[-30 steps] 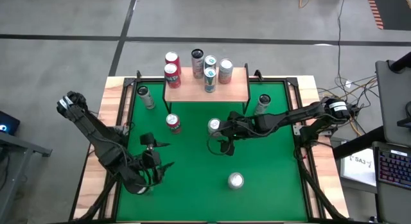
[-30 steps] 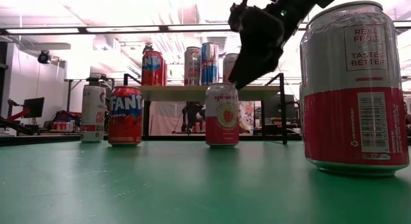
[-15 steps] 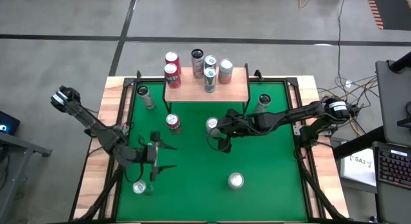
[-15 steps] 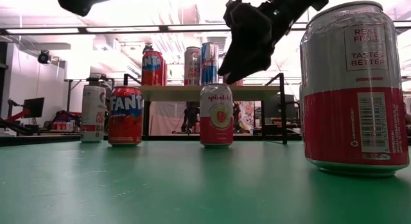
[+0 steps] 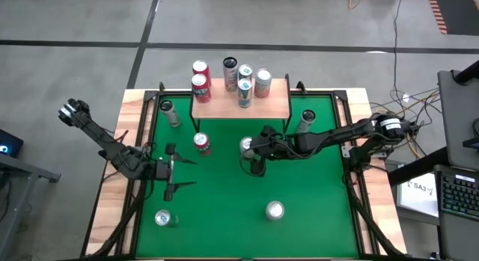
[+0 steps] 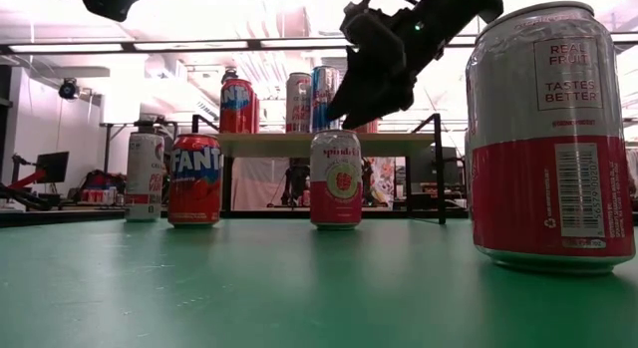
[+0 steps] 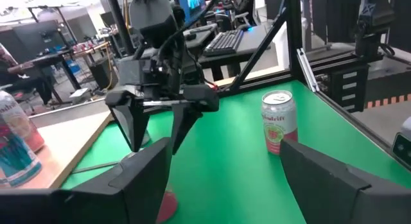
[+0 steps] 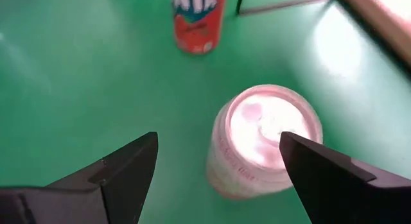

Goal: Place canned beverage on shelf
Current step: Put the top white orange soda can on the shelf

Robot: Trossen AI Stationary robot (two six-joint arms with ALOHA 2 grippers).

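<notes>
Centrally, Spindrift can (image 6: pixel 336 178) under spread right end effector (image 5: pixel 253 157), Fanta can (image 6: pixel 195 179) beside, left end effector (image 5: pixel 169 171) spread.

Orange-red can (image 6: pixel 195 179) at my 10 o'clock: I read "FANTA".
Pink can (image 6: pixel 336 177) at 12 o'clock on the tabletop: I read "Spindrift", small and faint.
Big near can (image 6: pixel 550 139) at 3 o'clock: I read "REAL FRUIT TASTES BETTER" above a barcode.
Paper (image 5: pixel 420 188) beside the tabletop at 3 o'clock: I read "SA3".

Both arms were matte black, slender, jointed segments with a pale band by each base. Each hand, the left hand (image 5: pixel 171 171) and the right hand (image 5: pixel 253 158), carried two flat, tapering black fingers and looped black cables.
</notes>
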